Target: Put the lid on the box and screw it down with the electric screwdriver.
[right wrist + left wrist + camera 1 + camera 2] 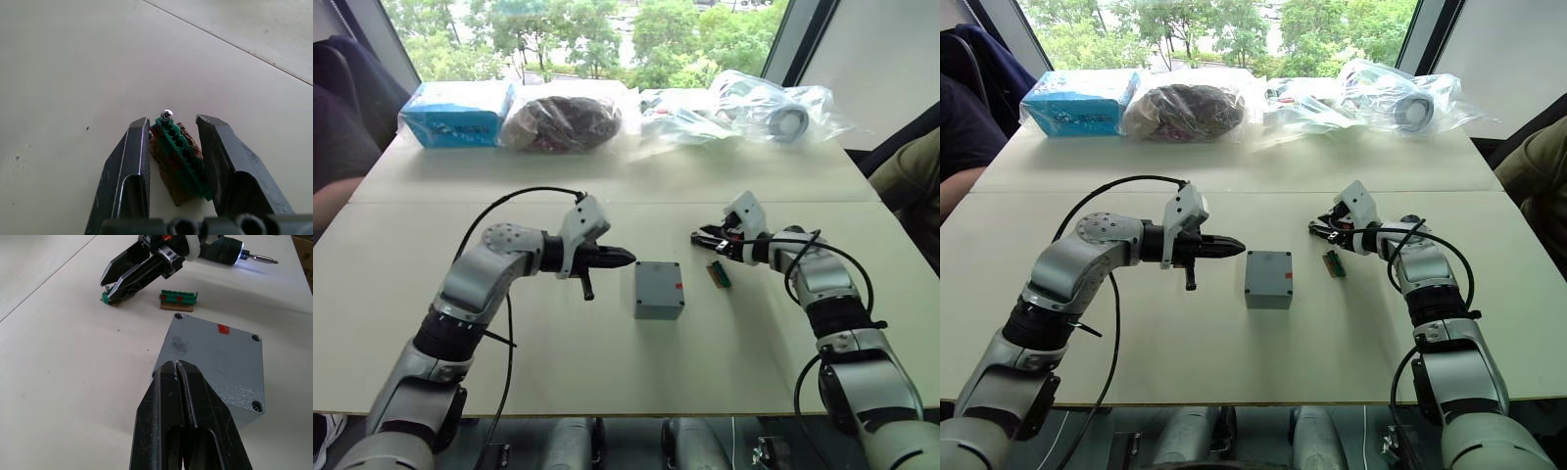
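Head cam: along the far edge of the bench (607,372) I've got a blue box (458,113) and some plastic bags (734,108). The box (659,290) sits mid-bench with the lid (215,357) already on it, between my two tools.

Left wrist cam: left tool (177,367) is pinched fully closed, empty, tips hovering just at the lid's edge. One green connector (178,298) lies just past the box. The electric screwdriver (234,254) is mounted on the right tool beyond it, tip light on, bit pointing away from its fingers.

Right wrist cam: right tool (172,128) is partly open, fingers (134,152) straddling another green connector (178,154) with a screw (167,114) at its end.
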{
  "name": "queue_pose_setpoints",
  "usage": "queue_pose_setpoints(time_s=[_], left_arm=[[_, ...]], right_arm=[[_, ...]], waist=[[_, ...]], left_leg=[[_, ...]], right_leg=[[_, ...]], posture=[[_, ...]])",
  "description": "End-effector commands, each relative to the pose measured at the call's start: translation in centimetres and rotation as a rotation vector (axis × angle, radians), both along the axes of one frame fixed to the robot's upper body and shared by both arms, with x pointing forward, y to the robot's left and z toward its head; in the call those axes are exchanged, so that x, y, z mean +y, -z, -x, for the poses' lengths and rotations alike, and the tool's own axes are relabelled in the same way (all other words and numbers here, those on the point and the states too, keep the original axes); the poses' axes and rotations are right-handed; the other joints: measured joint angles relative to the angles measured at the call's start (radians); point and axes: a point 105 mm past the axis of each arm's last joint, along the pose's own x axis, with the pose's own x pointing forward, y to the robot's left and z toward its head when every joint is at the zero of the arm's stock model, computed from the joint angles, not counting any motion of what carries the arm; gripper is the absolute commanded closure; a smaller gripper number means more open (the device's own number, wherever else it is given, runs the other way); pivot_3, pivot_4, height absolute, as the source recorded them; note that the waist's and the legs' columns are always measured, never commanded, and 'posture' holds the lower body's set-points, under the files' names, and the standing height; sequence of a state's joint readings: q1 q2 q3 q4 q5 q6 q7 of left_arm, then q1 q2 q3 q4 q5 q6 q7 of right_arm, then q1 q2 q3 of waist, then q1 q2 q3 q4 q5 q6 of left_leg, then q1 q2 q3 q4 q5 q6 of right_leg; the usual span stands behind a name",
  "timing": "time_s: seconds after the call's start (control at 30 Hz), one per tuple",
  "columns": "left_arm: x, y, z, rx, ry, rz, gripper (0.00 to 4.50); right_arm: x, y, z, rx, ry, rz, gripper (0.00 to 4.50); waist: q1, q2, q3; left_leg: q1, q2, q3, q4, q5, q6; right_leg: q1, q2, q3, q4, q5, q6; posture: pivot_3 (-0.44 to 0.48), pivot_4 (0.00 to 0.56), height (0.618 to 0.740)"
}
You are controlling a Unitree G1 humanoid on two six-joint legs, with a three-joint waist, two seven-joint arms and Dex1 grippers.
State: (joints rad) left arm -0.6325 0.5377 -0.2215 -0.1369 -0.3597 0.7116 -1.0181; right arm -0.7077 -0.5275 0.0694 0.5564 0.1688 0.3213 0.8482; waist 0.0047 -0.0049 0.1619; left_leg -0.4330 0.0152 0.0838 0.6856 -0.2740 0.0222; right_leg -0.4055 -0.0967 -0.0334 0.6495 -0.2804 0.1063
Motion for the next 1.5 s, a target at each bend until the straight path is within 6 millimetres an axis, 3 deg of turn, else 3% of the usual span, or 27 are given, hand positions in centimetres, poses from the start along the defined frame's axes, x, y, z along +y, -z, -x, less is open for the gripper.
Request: queue_pose_setpoints(time_s=[0.03, 0.1, 0.13, 0.4, 0.9, 1.03, 1.2, 1.4, 1.5], left_arm=[[0.0, -0.4, 0.2, -0.037, 0.007, -0.007, 4.50], [0.0, -0.3, 0.2, -0.035, 0.005, -0.009, 4.50], [0.0, -0.3, 0.2, -0.035, 0.005, -0.010, 4.50], [0.0, -0.2, 0.2, -0.032, 0.009, -0.012, 4.50], [-0.1, -0.3, 0.2, -0.036, 0.016, -0.011, 4.50], [0.3, -1.0, 0.8, -0.027, 0.041, -0.005, 4.50], [1.1, -1.9, 2.3, 0.010, 0.096, 0.002, 4.50], [1.4, -1.4, 3.0, 0.037, 0.121, -0.031, 4.50], [1.2, -1.2, 2.7, 0.034, 0.121, -0.033, 4.50]], right_arm=[[0.1, -1.5, -0.5, -0.055, 0.003, -0.015, 3.60], [0.1, -1.6, -0.6, -0.059, 0.007, -0.023, 4.41], [0.2, -1.6, -0.6, -0.058, 0.005, -0.023, 4.46], [0.4, -1.5, -0.1, -0.047, -0.006, -0.040, 4.46], [-0.1, -4.3, 1.1, -0.103, 0.000, -0.154, 4.46], [0.9, -6.7, 3.0, -0.166, -0.061, -0.164, 4.46], [2.7, -8.0, 7.0, -0.196, -0.133, -0.163, 4.46], [4.3, -7.1, 10.4, -0.146, -0.155, -0.178, 4.46], [4.8, -6.2, 11.1, -0.117, -0.153, -0.175, 4.46]], waist=[[0.000, 0.000, 0.000], [0.000, 0.000, 0.000], [0.000, 0.000, 0.000], [0.000, 0.000, 0.000], [0.001, 0.000, 0.000], [0.001, 0.000, 0.000], [0.004, 0.000, 0.000], [0.007, 0.000, 0.000], [0.008, 0.000, 0.000]], left_leg=[[0.000, 0.000, 0.000, 0.000, 0.000, 0.000], [0.000, 0.000, 0.000, 0.000, 0.000, 0.000], [0.000, 0.000, 0.000, 0.000, 0.000, 0.000], [0.000, 0.000, 0.000, 0.000, 0.000, 0.000], [0.000, 0.000, 0.000, 0.000, 0.000, 0.000], [0.000, 0.000, 0.000, 0.000, 0.000, 0.000], [0.000, 0.000, 0.000, -0.001, 0.000, 0.000], [0.000, 0.000, 0.000, -0.001, 0.000, 0.001], [0.000, 0.000, 0.000, -0.001, -0.002, 0.003]], right_leg=[[0.000, 0.000, 0.000, 0.000, 0.000, 0.000], [0.000, 0.000, 0.000, 0.000, 0.000, 0.000], [0.000, 0.000, 0.000, 0.000, 0.000, 0.000], [0.000, 0.000, 0.000, 0.000, 0.000, 0.000], [0.000, 0.000, 0.000, 0.000, 0.000, 0.000], [0.000, 0.000, 0.000, 0.000, 0.000, 0.000], [0.000, 0.000, 0.000, 0.000, 0.000, 0.000], [0.000, 0.000, 0.000, 0.000, 0.000, 0.000], [0.000, 0.000, 0.000, 0.000, 0.000, 0.000]], posture=[[0.000, 0.150, 0.740], [0.000, 0.150, 0.740], [0.000, 0.150, 0.740], [0.000, 0.150, 0.740], [0.000, 0.150, 0.740], [0.000, 0.150, 0.740], [0.000, 0.150, 0.740], [0.000, 0.150, 0.740], [0.000, 0.150, 0.740]])
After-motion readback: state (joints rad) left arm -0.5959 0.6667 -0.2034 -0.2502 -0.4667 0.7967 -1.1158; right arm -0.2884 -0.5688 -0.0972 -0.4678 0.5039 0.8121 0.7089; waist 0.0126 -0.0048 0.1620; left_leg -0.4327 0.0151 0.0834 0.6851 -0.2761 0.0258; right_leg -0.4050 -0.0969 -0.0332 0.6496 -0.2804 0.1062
